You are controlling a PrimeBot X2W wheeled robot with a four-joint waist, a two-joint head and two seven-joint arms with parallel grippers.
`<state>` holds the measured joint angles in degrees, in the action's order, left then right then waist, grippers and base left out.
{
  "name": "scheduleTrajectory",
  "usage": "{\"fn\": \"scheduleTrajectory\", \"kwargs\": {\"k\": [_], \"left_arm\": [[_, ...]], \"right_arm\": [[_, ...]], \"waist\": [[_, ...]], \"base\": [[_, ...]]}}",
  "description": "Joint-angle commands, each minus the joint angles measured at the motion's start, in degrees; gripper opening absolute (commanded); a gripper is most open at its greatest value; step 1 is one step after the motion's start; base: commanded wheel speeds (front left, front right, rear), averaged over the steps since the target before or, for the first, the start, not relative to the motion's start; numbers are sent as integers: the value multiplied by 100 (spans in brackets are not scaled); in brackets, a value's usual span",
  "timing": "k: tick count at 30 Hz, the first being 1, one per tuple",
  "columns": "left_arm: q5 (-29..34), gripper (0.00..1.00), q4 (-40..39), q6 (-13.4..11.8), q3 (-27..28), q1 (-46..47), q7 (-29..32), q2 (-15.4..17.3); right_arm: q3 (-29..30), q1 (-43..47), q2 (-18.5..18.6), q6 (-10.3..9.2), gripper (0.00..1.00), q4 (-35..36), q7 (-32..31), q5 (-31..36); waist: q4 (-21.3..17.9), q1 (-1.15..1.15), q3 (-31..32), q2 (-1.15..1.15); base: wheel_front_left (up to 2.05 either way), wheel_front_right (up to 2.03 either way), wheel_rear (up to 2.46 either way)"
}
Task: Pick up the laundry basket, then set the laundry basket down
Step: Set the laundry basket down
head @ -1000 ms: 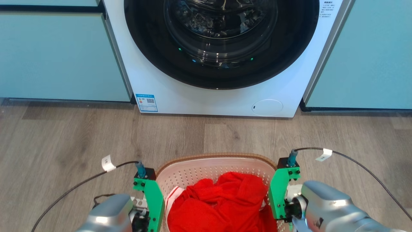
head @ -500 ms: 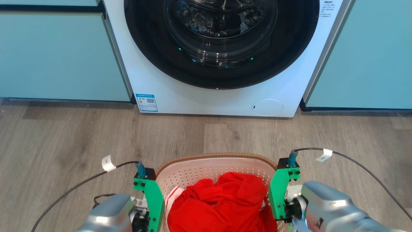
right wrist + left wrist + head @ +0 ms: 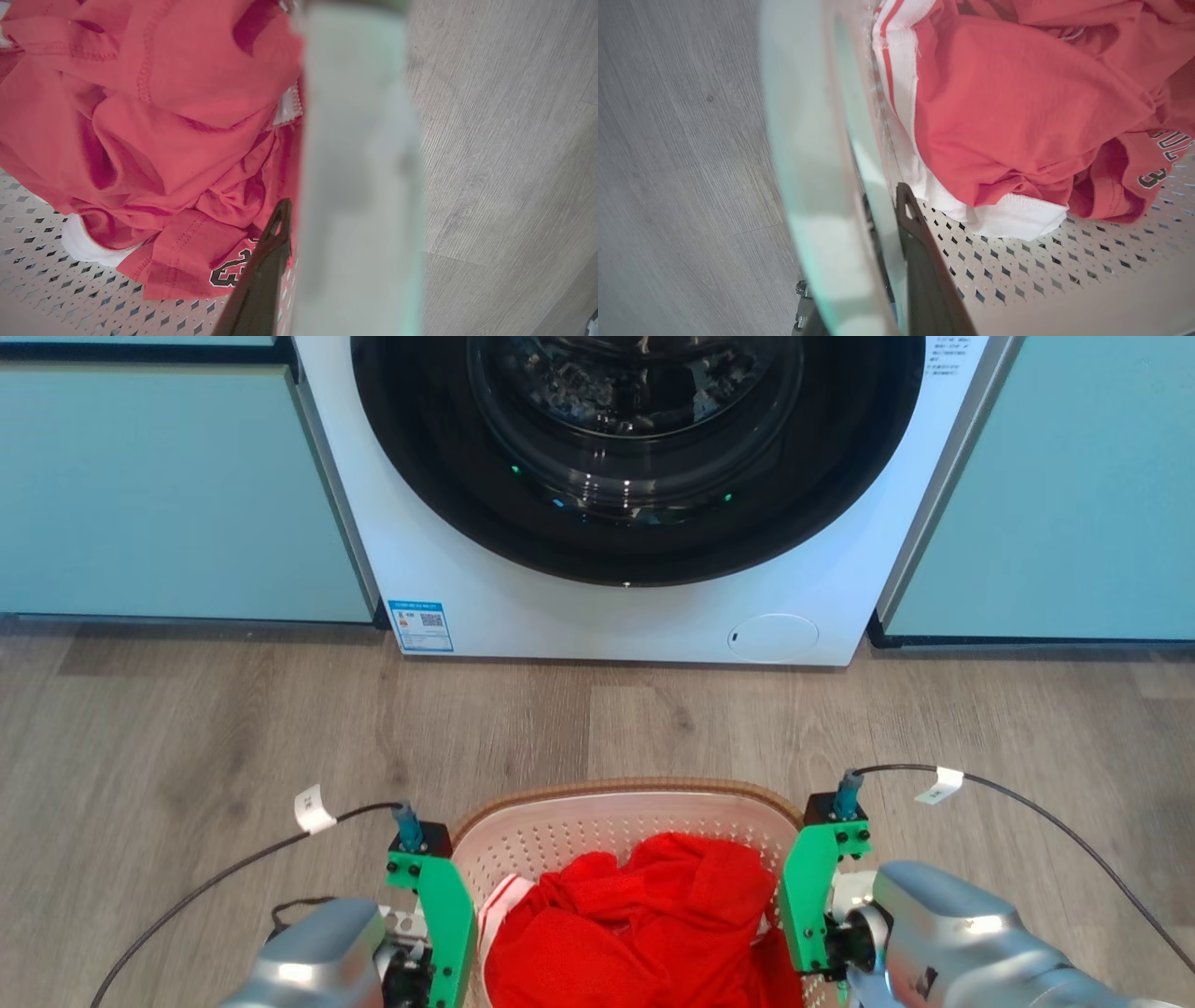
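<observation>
Slightly shifted camera: the washing machine [image 3: 560, 616] sits higher in view; the laundry basket [image 3: 616, 793], holding red clothes [image 3: 635, 924], stays in front of the machine; left gripper [image 3: 880, 214] and right gripper [image 3: 327, 219] each pinch its rim, nearly closed; a good lift raises both sides evenly, keeping it level.

Bright, even light is seen throughout. Glare spots are mirrored in the washing machine's glass door [image 3: 635, 420]. A soft shadow is cast on the floor [image 3: 187, 728] below the cabinets [image 3: 168, 495]. In the 2 wrist views the laundry basket's rim [image 3: 808, 177] is blurred to a pale band.
</observation>
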<state>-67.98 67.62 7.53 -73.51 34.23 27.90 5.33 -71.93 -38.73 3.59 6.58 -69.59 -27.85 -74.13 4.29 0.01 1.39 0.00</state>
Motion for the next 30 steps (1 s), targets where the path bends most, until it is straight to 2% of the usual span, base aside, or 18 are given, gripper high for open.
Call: {"fn": "scheduleTrajectory", "kwargs": {"k": [1, 7, 17, 30], "left_arm": [[143, 0, -26, -4, 16, 262, -66, 113], [182, 0, -55, -4, 16, 271, -83, 109], [279, 0, -153, -4, 15, 553, -285, 167], [571, 0, -197, -4, 15, 1418, -1107, 174]], "right_arm": [[-28, -274, -71, 91, 0, 135, 79, 18], [-43, -291, -71, 91, 0, 146, 172, 33], [-62, -593, -71, 91, 0, 131, 620, 137], [-47, -1471, -71, 91, 0, -99, 1503, 331]], "waist": [[-11, -1, -44, 0], [-44, -1, -223, 0], [-92, -1, -1156, 0], [3, -1, -3150, 0]], "base": [[0, 0, 0], [0, 0, 0], [0, 0, 0], [0, 0, 0]]}}
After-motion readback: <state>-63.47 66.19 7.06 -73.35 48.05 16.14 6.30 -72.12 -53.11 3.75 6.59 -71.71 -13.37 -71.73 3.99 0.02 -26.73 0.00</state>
